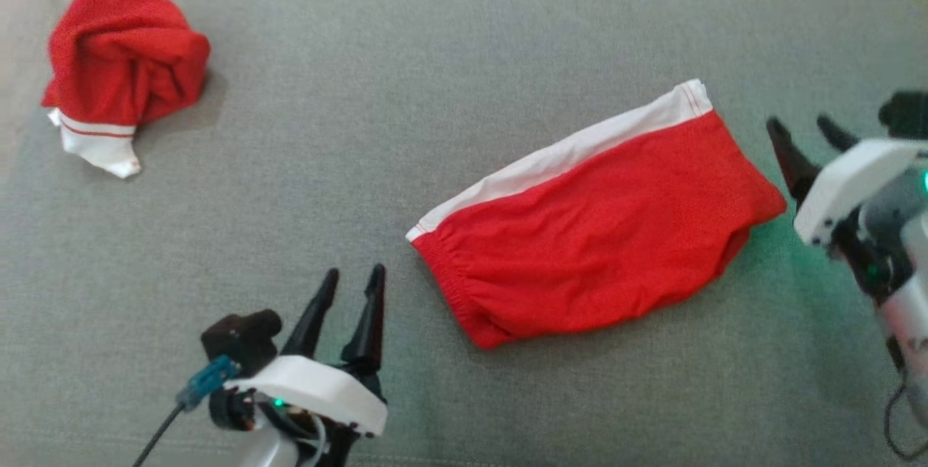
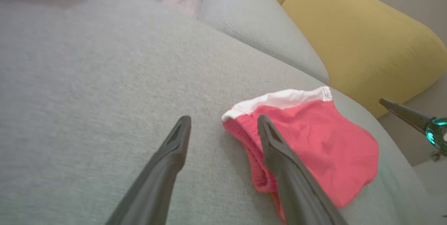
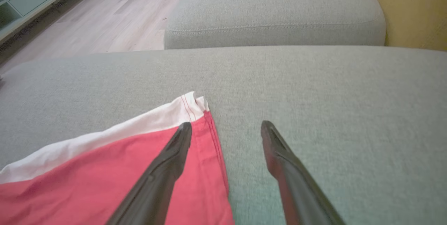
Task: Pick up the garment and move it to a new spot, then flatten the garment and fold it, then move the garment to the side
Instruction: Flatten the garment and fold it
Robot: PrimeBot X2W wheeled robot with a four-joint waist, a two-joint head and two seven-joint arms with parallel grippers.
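The garment [image 1: 594,235] lies folded on the grey sofa cushion [image 1: 362,126], a little right of the middle. Its long axis runs from near-left to far-right, with the white band along the far edge and the gathered end pointing near-left. The left gripper [image 1: 354,273] stands just beside that near-left end, fingers spread and holding nothing. The right gripper [image 1: 797,122], also spread and empty, is near the far-right end. A crumpled red cloth [image 1: 123,61] sits far left, well apart.

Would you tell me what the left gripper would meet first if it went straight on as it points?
Probably the bare grey cushion, just beside the folded red cloth; depth is unclear.
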